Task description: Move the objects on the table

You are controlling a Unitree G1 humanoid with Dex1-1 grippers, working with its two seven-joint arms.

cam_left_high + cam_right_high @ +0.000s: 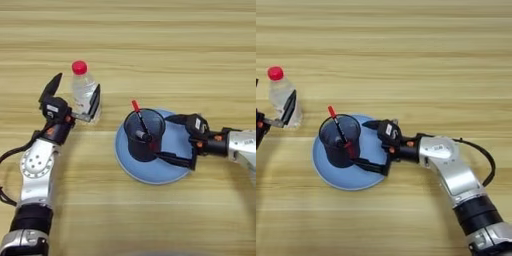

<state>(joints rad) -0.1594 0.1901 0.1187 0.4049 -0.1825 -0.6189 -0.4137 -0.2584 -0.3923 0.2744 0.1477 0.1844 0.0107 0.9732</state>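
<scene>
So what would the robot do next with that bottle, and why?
Probably draw the left gripper back from the bottle. Its two black fingers stand open on either side of the upright bottle, one left and one right, not clearly pressing it. The right gripper is open over the blue plate, beside the pen cup.

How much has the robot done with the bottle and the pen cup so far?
Not done yet: the right gripper is still moving in on the black mesh pen cup on the blue plate. In hand: the right end effector is open beside the cup, fingers over the plate; the left end effector is open around the red-capped bottle, not clearly gripping. Left: the bottle stands on the wooden table, off the plate.
</scene>
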